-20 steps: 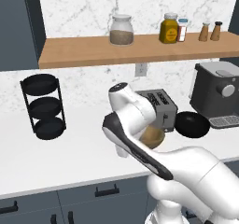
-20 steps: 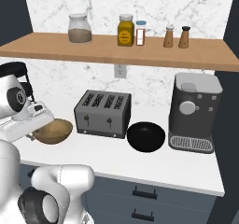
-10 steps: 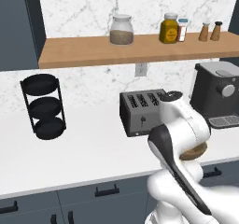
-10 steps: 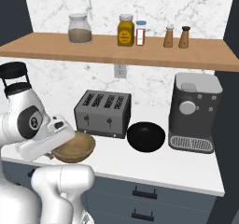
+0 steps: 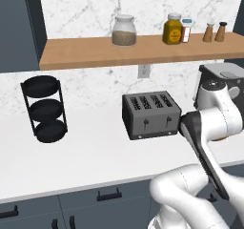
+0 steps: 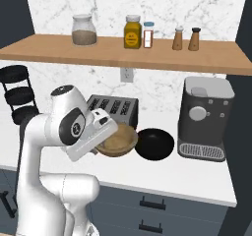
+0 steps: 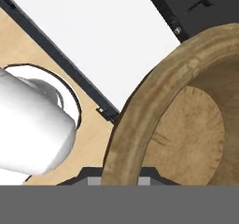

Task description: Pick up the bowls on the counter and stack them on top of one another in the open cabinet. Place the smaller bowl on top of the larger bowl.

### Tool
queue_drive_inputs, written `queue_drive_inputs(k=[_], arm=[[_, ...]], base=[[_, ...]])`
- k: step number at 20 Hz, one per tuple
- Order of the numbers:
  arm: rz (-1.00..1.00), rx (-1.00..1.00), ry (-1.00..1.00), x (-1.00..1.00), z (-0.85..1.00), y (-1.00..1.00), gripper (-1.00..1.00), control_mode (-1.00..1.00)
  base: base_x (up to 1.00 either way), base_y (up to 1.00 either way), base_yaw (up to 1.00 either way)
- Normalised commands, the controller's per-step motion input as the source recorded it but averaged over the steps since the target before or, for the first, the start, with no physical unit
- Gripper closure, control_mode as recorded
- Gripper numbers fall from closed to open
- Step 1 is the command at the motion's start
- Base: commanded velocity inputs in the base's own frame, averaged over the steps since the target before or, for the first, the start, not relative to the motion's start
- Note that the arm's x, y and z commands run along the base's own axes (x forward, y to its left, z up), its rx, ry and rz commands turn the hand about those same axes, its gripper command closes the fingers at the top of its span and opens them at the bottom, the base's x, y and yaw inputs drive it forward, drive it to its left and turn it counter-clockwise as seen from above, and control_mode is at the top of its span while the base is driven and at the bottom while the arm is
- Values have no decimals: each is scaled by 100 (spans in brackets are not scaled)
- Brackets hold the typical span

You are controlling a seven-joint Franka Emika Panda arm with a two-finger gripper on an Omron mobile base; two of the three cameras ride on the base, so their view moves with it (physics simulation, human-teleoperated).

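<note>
The smaller bowl (image 6: 118, 140), tan wood with a lighter rim, hangs a little above the counter (image 6: 197, 177) in front of the toaster, tilted. My gripper (image 6: 105, 143) is shut on its near rim. In the hand view the bowl's thick rim (image 7: 140, 120) runs up from between my gripper (image 7: 120, 175). The larger bowl (image 6: 155, 144), wide and glossy black, rests on the counter just right of the tan one. The open cabinet (image 6: 123, 53) is the long wooden shelf above; it also spans the wall (image 5: 133, 51) in the left base view.
A steel toaster (image 5: 150, 114) stands behind the bowls, with a coffee machine (image 6: 204, 117) to its right. A black three-tier rack (image 5: 45, 109) stands at the counter's left. Jars and shakers (image 6: 132, 32) line the shelf's middle and right.
My arm has swung to the right with the tan bowl, from left of the toaster to just beside the black bowl. The grip has stayed shut.
</note>
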Motion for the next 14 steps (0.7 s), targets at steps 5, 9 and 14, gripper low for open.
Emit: queue_drive_inputs(k=[5, 9, 14], arm=[[11, 0, 12, 100, -17, -88, 100, -100], [13, 0, 8, 100, -52, -55, 100, -100], [12, 1, 7, 99, -66, -25, 100, -100]], base=[[0, 0, 0], [0, 0, 0], [0, 0, 0]])
